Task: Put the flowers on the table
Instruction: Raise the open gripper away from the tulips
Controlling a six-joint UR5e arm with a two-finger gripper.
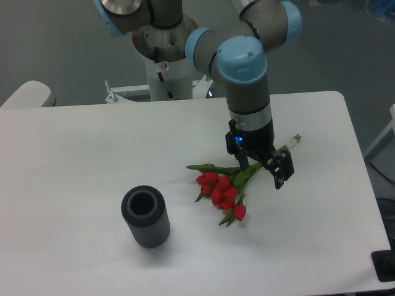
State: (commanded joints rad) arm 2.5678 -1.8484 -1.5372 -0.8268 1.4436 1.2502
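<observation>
The flowers (223, 192) are found lying flat on the white worktop (86, 154), right of centre. The red buds are clustered at the lower left end of the bunch, with one bud set slightly apart at the bottom. Green leaves are seen spreading to the left of the cluster, and the thin bound stems are directed up and to the right, ending near the worktop's right side. A pale band is noted close to the stem tip.

The pincer (261, 168) is observed above the stems, just right of the buds. Its two dark fingers are spread apart, and nothing is held between them. Whether a finger is touching the stems cannot be told from this view. A small blue light is visible on the wrist above the fingers.

A dark grey ribbed vase (145, 217) is recorded standing upright on the worktop, well apart from the flowers to their lower left, with its open mouth facing up.

The arm's grey segments with light blue joint caps are seen rising to a round base (165, 38) behind the far edge of the worktop. A small red-marked label is present on the base; its writing cannot be read. No brand marking is legible.
</observation>
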